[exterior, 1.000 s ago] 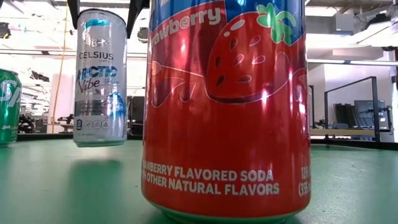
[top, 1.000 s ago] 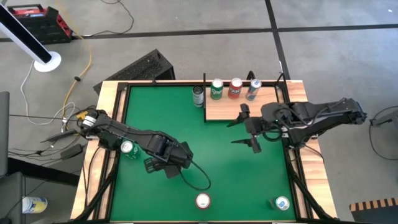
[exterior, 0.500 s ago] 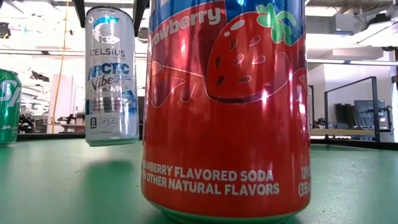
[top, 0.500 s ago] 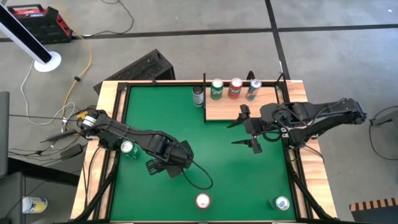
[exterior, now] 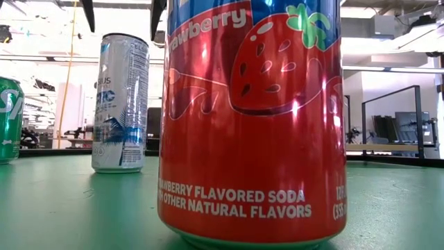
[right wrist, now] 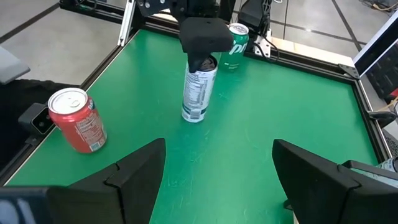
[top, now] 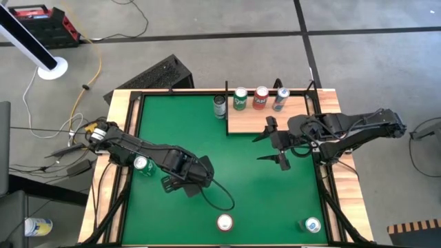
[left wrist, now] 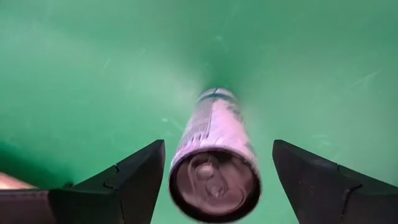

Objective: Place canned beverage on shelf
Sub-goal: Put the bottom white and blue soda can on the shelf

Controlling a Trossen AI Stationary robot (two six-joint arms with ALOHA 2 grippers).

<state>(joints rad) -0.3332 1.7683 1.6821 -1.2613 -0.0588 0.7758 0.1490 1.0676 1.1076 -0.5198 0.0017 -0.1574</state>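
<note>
A slim white-and-silver can (exterior: 121, 104) stands upright on its base on the green table, left of centre. My left gripper (left wrist: 217, 155) hangs open over it, pointing down. Its fingers (exterior: 158, 10) flank the can's top (left wrist: 214, 180) with a gap on each side. In the high view this gripper (top: 185, 180) hides the can. The right wrist view shows it above the can (right wrist: 198, 93). The wooden shelf (top: 269, 120) lies at the far right of the table. My right gripper (top: 274, 143) hovers open beside the shelf's near edge, holding nothing.
A green (top: 240, 98), a red (top: 260, 98) and a silver can (top: 280, 98) stand on the shelf's far edge. A dark can (top: 220, 106) stands beside its left edge. More cans: red strawberry soda (top: 224, 222), one at near right (top: 312, 224), green at left (top: 142, 164).
The slim can hung clear of the table in my left gripper. It has come down, turned a little about its axis, and now stands on the table. My left gripper has opened and let it go, staying above it. My right arm has kept still.
</note>
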